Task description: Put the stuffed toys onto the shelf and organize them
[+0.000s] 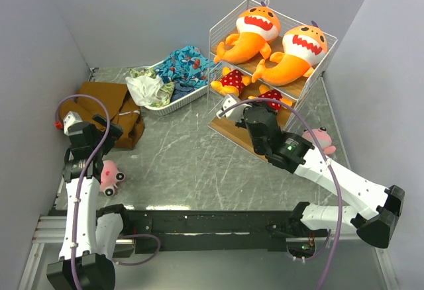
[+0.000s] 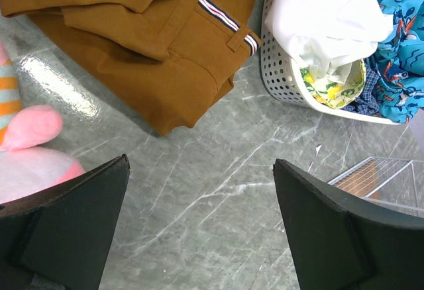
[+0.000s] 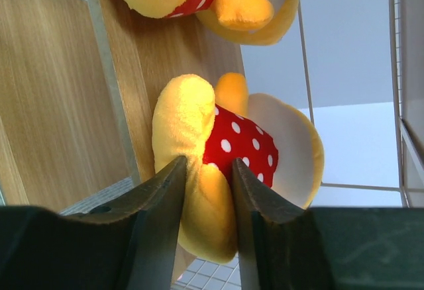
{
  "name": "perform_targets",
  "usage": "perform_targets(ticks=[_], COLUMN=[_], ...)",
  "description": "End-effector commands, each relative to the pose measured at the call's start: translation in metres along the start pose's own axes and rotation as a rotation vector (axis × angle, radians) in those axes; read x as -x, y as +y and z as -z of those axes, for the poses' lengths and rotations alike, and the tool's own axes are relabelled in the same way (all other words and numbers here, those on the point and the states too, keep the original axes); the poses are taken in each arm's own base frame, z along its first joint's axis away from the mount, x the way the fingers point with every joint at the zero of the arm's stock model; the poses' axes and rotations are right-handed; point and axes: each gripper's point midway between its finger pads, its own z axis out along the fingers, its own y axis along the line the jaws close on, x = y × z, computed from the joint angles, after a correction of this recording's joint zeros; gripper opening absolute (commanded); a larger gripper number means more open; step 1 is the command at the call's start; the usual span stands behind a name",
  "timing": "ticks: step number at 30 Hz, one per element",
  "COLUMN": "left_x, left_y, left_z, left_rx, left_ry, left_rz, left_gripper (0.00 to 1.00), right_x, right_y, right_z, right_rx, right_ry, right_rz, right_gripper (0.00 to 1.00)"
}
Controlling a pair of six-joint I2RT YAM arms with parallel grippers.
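The white wire-grid shelf with wooden plank tiers [image 1: 228,131] carries a big orange toothy shark plush [image 1: 253,32] and a second shark plush [image 1: 296,53] on top. Below them are a small yellow doll in a red polka-dot dress [image 1: 232,80] and a second doll [image 3: 245,144], whose soft limb the right hand [image 3: 207,171] pinches. The white perforated oval basket [image 1: 173,106] holds blue and green patterned clothes [image 1: 184,65] and a white cloth [image 1: 142,88], with a folded brown cloth [image 1: 109,108] beside it on the grey marbled bench [image 1: 192,164]. The left hand [image 2: 202,171] hangs spread wide and empty, one pink striped plush [image 2: 33,167] by it, another pink plush [image 1: 320,138] near the shelf's base.
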Motion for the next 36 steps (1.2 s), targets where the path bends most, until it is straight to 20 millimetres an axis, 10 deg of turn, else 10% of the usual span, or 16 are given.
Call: perform_targets(ticks=[1,15,20,36], left_x=[0.003,0.02,0.018,0.024], left_y=[-0.006,0.028,0.069,0.114], left_z=[0.0,0.0,0.007,0.048], left_rx=[-0.031,0.196,0.453,0.711], left_ry=[-0.011,-0.105,-0.148,-0.359], left_rz=[-0.009,0.106,0.248,0.538], left_gripper=[0.96,0.96,0.96,0.97], right_x=[0.001,0.004,0.015,0.055], right_y=[-0.012,-0.023,-0.011,0.021], right_z=[0.003,0.019,0.034,0.082], right_rx=[-0.041,-0.022,0.053,0.176], right_ry=[-0.015,-0.056,-0.118,-0.291], right_rz=[-0.041,-0.059,-0.036,-0.079], right_gripper=[0.42,0.53,0.64,0.69])
